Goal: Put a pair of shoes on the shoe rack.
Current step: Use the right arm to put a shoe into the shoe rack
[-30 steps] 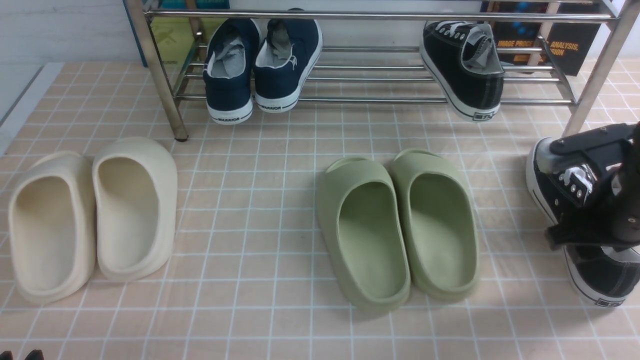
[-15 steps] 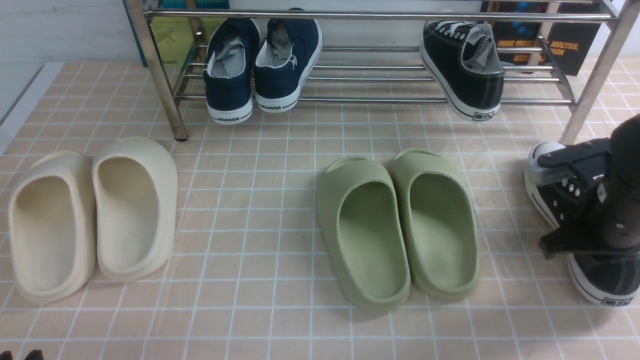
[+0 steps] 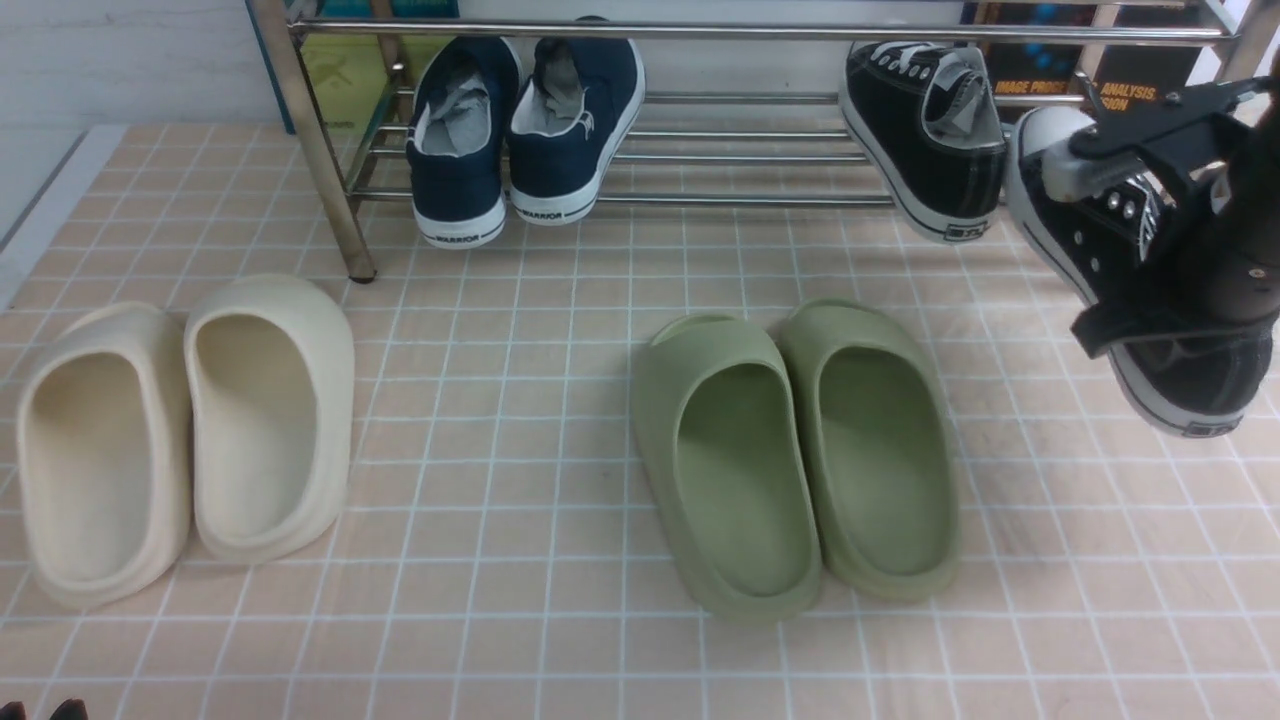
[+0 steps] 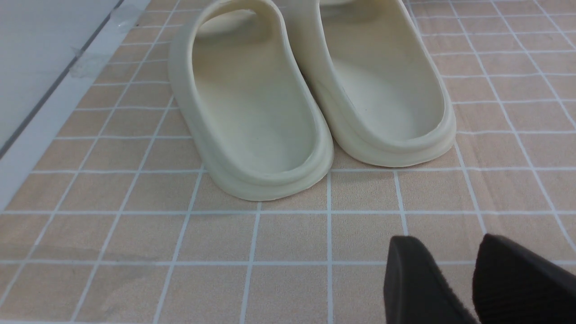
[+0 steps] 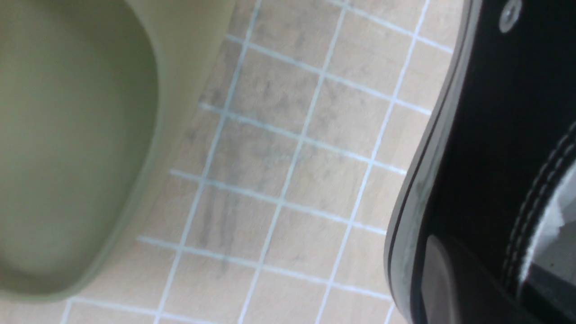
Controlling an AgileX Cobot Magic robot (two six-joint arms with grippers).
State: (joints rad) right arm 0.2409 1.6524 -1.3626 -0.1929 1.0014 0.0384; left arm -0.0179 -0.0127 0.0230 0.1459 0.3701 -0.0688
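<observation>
Cream slides (image 3: 188,440), green slides (image 3: 800,450), navy sneakers (image 3: 515,150)

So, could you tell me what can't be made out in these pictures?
- Front view: the right gripper and its arm cover the opening of the held sneaker.
- Right wrist view: too close and blurred; only that sneaker's side shows, cut by the edge.
- Left wrist view: only fingertips of the left gripper show, at the edge.
- Front view: the rack is cut off on top; the book has its title partly hidden.
</observation>
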